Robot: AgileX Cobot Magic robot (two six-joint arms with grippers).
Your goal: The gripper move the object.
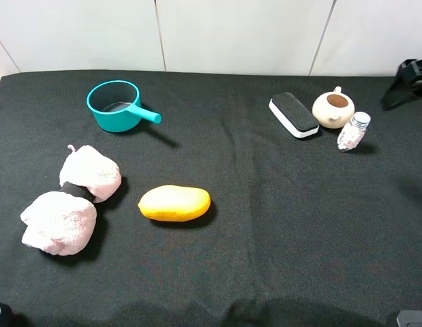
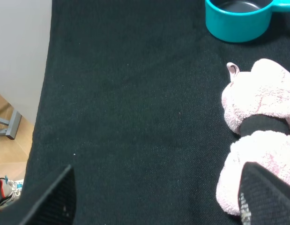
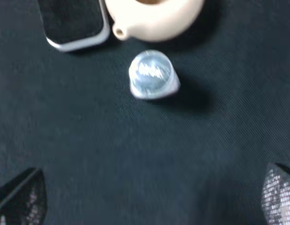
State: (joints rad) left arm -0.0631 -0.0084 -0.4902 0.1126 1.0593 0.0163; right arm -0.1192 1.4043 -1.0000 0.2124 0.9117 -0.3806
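Note:
A small clear bottle with a silver cap [image 1: 354, 131] stands at the back right, beside a cream teapot [image 1: 333, 109] and a black-topped eraser [image 1: 294, 114]. In the right wrist view the bottle [image 3: 153, 75] is seen from above, ahead of my right gripper [image 3: 152, 201], which is open, empty and above the cloth. The right arm [image 1: 407, 80] shows at the right edge of the high view. My left gripper [image 2: 156, 201] is open and empty over the cloth. One of its fingertips [image 2: 266, 197] overlaps the pink plush dumbbell [image 2: 257, 140] in the left wrist view, but is well above it.
A teal scoop cup [image 1: 115, 105] stands at the back left. The pink plush dumbbell [image 1: 74, 197] lies at the front left and a yellow mango [image 1: 174, 203] beside it. The black cloth [image 1: 265, 238] covers the table; its left edge [image 2: 44, 93] drops to the floor.

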